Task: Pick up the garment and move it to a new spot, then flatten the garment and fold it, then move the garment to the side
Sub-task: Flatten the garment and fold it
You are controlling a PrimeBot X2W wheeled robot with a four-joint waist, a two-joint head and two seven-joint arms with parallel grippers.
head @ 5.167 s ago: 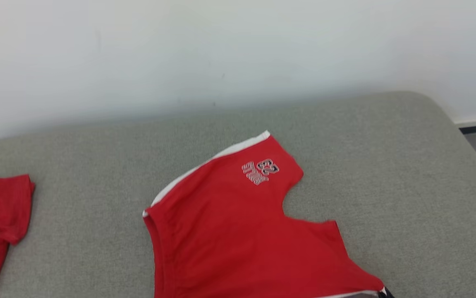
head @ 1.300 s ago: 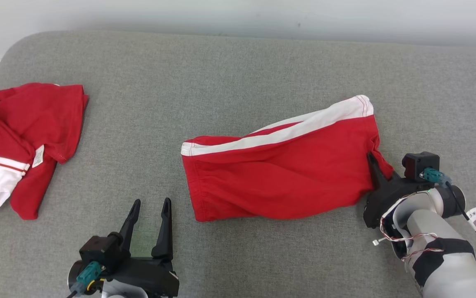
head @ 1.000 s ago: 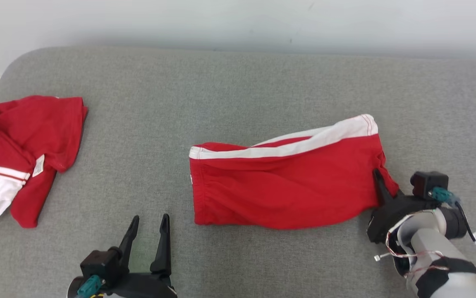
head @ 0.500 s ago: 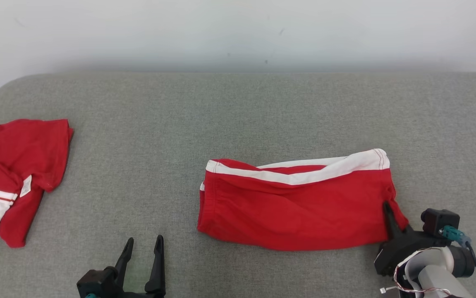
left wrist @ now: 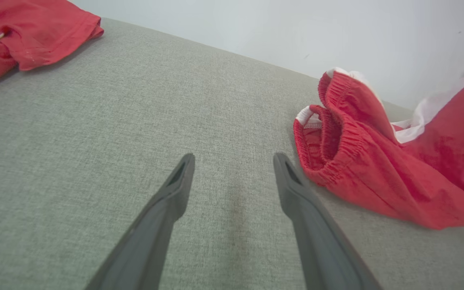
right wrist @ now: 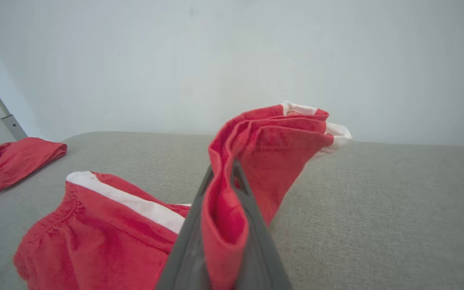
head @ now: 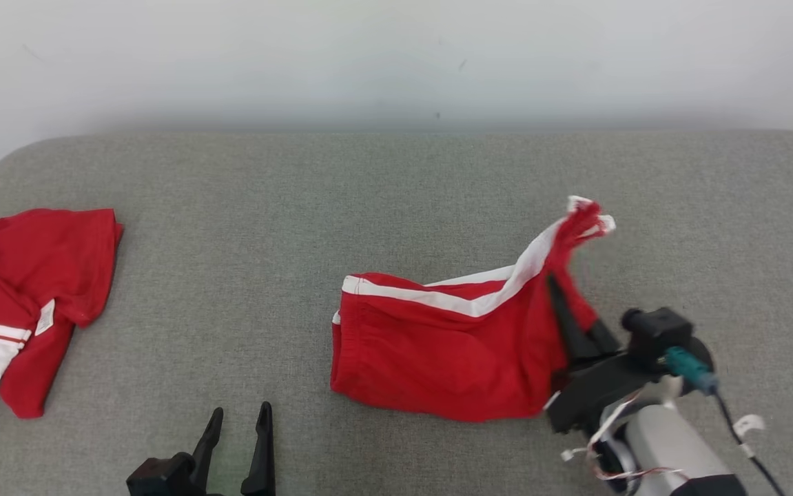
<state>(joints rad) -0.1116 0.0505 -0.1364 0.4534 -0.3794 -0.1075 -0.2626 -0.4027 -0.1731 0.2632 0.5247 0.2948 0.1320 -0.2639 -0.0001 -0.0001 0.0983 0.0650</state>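
Observation:
The garment (head: 437,344) is a pair of red shorts with a white side stripe, lying folded on the grey cushion (head: 368,200). My right gripper (head: 556,289) is shut on its right end and holds that end raised and bunched; in the right wrist view the cloth (right wrist: 264,149) is pinched between the fingers (right wrist: 256,225). The waistband end (left wrist: 328,141) rests on the cushion. My left gripper (head: 238,417) stands open at the lower left, empty, left of the waistband, with grey fabric between its fingers (left wrist: 175,189).
A second red and white garment (head: 17,289) lies crumpled at the cushion's left edge. A pale wall (head: 396,62) runs behind the cushion. Bare grey fabric lies between the two garments and to the right of the shorts.
My right gripper has lifted the shorts' right end up and moved it leftward, bunching it. The camera has tilted up over the earlier frames. The left gripper stays open.

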